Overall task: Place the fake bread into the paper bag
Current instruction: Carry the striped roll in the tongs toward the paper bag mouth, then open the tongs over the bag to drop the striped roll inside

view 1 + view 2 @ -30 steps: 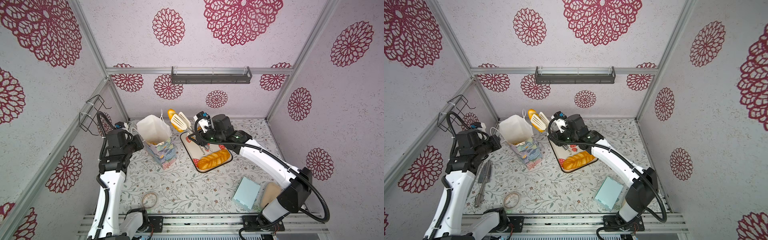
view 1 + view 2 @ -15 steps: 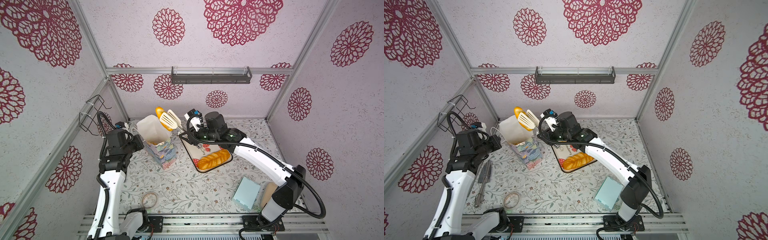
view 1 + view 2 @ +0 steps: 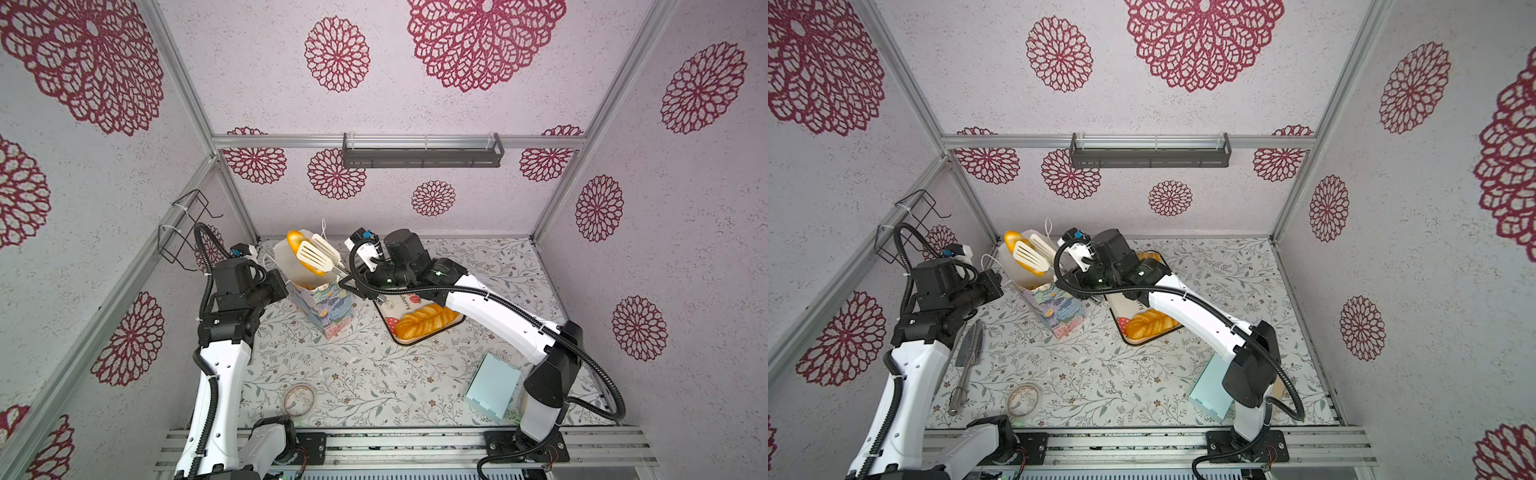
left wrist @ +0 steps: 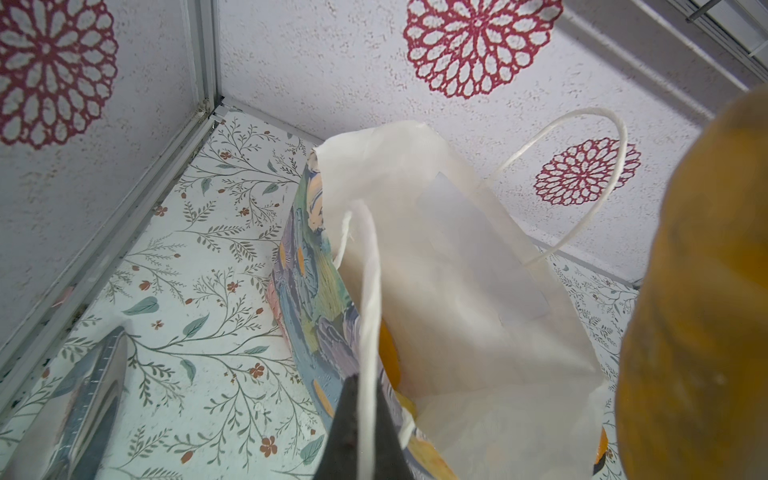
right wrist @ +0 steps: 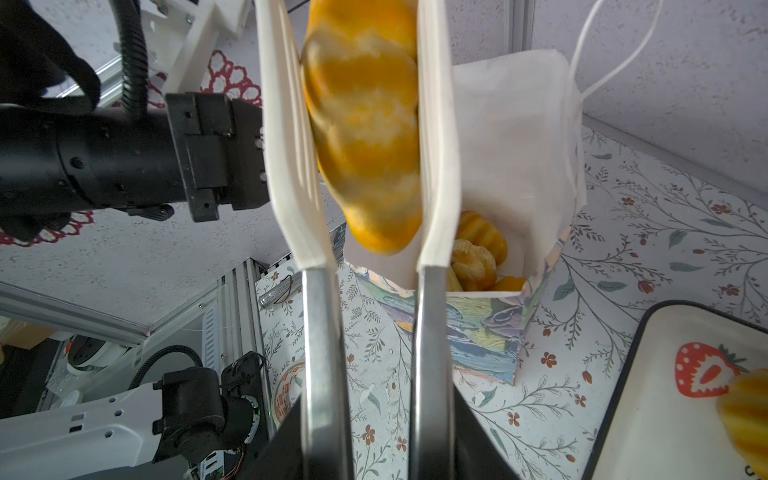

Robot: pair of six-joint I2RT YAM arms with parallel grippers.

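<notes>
While the tongs (image 3: pixel 318 258) pinch it between their white slotted blades, the long orange fake bread (image 5: pixel 365 124) hangs over the open mouth of the paper bag (image 3: pixel 326 305). You cannot tell from these views whether its lower end has passed the rim. In the right wrist view you can see more pastries (image 5: pixel 478 245) already lying at the bottom of the bag. Your right gripper (image 5: pixel 378 440) is partly closed, squeezing the two metal handles of the tongs together. Your left gripper (image 4: pixel 361 399) is clamped tight on the bag's white string handle (image 4: pixel 368 291), and the bag stands on the flowered table (image 3: pixel 374 374). Just beside the bag, to its right in both top views, a braided loaf (image 3: pixel 428 322) lies on the strawberry tray (image 3: pixel 415 342). A pale blue box (image 3: pixel 492 386) sits well apart from them, near the table's front edge.
</notes>
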